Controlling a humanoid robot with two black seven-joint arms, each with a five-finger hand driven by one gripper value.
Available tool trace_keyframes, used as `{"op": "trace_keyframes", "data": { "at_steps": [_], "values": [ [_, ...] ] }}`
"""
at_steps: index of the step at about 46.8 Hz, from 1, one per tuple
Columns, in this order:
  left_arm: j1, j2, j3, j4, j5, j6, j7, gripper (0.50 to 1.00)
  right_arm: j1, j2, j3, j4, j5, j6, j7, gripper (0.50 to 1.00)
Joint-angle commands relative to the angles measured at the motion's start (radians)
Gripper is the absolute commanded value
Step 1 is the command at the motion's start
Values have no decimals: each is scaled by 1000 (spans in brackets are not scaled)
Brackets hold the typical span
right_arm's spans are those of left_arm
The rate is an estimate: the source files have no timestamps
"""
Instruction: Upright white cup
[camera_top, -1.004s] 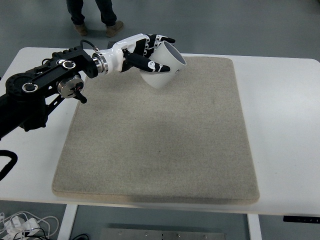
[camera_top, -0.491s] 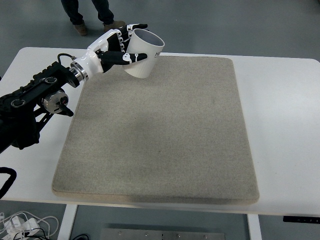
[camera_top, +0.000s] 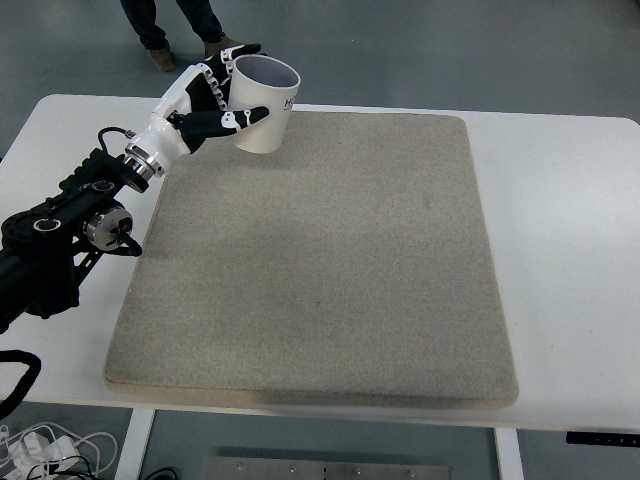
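Cup (camera_top: 262, 105): nearly upright at mat's (camera_top: 320, 260) eleven o'clock, gripped by left hand (camera_top: 205, 100); next, lower and release.

cup (camera_top: 262, 103) white | mat (camera_top: 320, 250) speckled beige | table (camera_top: 570, 250) white

The white cup (camera_top: 262, 105) is sitting in the upper left of the frame, near the far left corner of the beige mat (camera_top: 320, 260). It is a plain white cup with a round open mouth, and the inside is looking greyish in shadow. Some small dark print is showing on its side near the rim, too small to read. The mouth is facing up and a little toward the right, so the cup is standing almost upright, slightly tilted. The left hand (camera_top: 215, 95) is wrapping around its left side.
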Motion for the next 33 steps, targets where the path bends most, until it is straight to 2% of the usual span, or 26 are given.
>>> {"op": "trace_keyframes", "data": {
  "at_steps": [1, 9, 17, 33],
  "values": [
    [0, -13, 2, 21, 3, 0, 0, 500, 0, 0, 0, 0, 0, 1, 0, 952],
    [14, -26, 3, 25, 11, 6, 0, 500, 0, 0, 0, 0, 0, 1, 0, 952],
    [41, -52, 3, 34, 26, 74, 0, 500, 0, 0, 0, 0, 0, 1, 0, 952],
    [66, -79, 3, 29, 127, 152, 0, 500, 0, 0, 0, 0, 0, 1, 0, 952]
  ]
}}
